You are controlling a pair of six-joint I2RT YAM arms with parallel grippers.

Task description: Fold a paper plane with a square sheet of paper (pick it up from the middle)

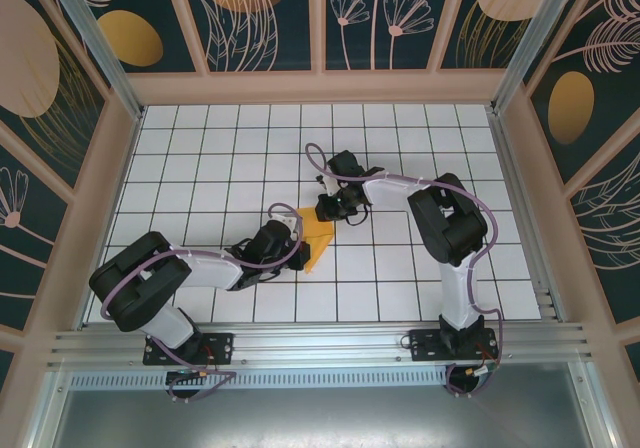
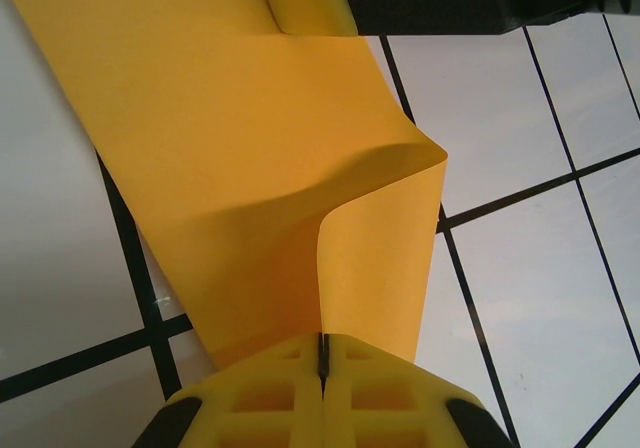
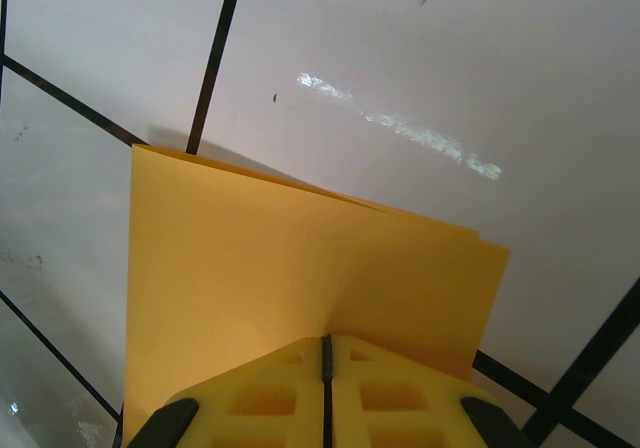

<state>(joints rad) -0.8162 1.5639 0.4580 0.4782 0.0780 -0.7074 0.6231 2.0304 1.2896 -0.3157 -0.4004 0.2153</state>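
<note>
Nearest, the left gripper was clamped on one end of the paper, which buckled over the middle of the table. Farther, the right gripper pressed down on its folded end. Doing this well meant matching edges, then pulling flat before creasing.

We look into a robotics lab's test cell: a white gridded tabletop walled by printed backdrop panels of leaves and orange ovals, aluminium rails along the near edge, and a left arm and right arm, cables looping, bolted side by side there.
</note>
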